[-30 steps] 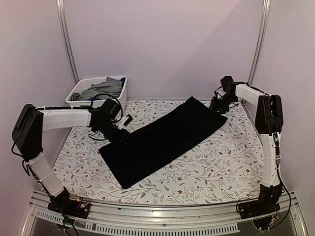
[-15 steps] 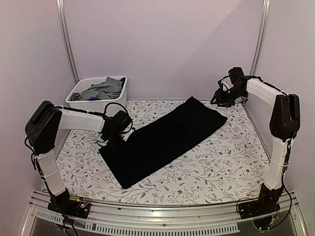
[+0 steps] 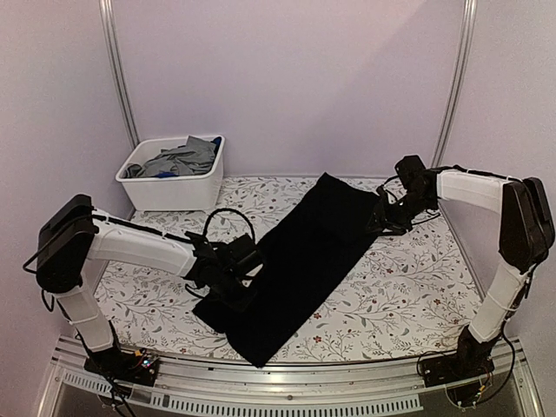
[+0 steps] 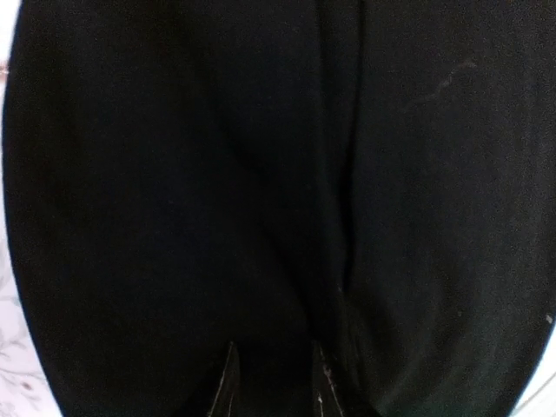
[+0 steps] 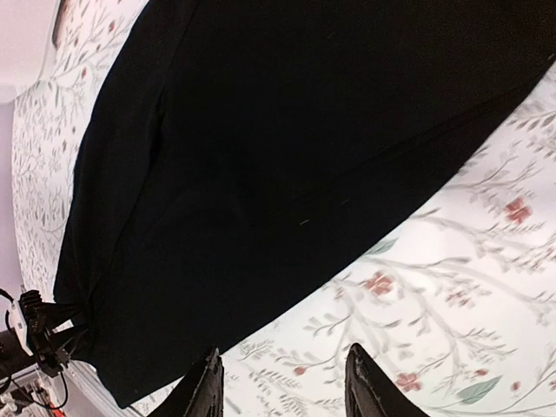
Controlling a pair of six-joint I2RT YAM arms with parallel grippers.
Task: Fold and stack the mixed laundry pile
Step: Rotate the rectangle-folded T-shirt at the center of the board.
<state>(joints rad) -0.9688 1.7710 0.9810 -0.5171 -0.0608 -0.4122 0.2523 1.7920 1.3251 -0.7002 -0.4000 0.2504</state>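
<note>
Top external shows floral tabletop (image 3: 408,287) bearing black garment (image 3: 304,252), lilac walls (image 3: 287,78), white bin (image 3: 174,189).

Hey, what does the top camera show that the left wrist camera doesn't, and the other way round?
Only the top view: the white bin holding grey clothes, and the right gripper. Only the left wrist view: a faint pale streak on the fabric, seen close up. Both: the black garment, with the left gripper at it.
</note>
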